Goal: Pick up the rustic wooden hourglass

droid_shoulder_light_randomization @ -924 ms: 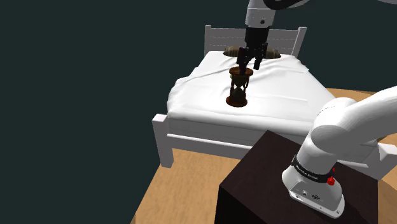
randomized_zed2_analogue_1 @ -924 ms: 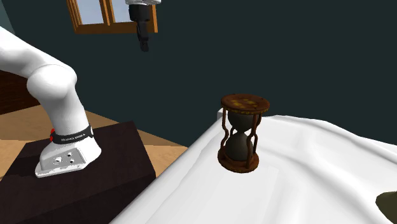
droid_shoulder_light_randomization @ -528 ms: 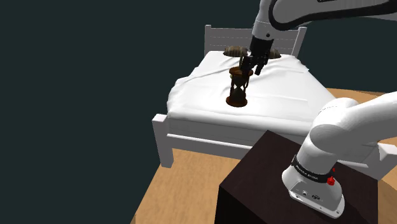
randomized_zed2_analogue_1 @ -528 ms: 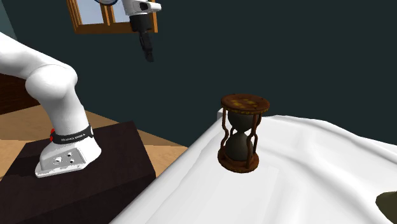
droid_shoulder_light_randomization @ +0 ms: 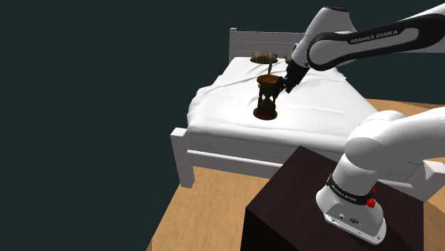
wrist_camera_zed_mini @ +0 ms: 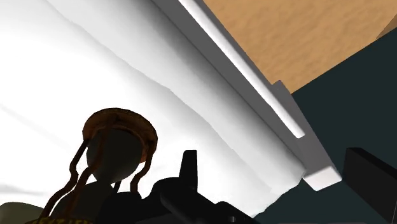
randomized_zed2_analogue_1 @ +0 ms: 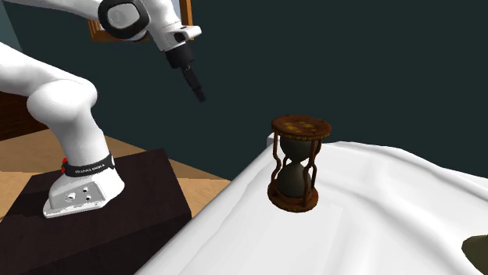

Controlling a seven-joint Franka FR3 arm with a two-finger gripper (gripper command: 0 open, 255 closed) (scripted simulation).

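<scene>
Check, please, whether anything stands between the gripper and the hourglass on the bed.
Nothing visible does. The open gripper hangs in the air near the wooden hourglass, which stands upright on the bare white sheet.

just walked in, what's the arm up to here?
The white Franka arm is going for the brown hourglass, which stands upright on the white bed. The black gripper hangs tilted in the air, above and to one side of the hourglass, fingers open and touching nothing. No grasp yet: the hourglass is not between the fingers.
</scene>
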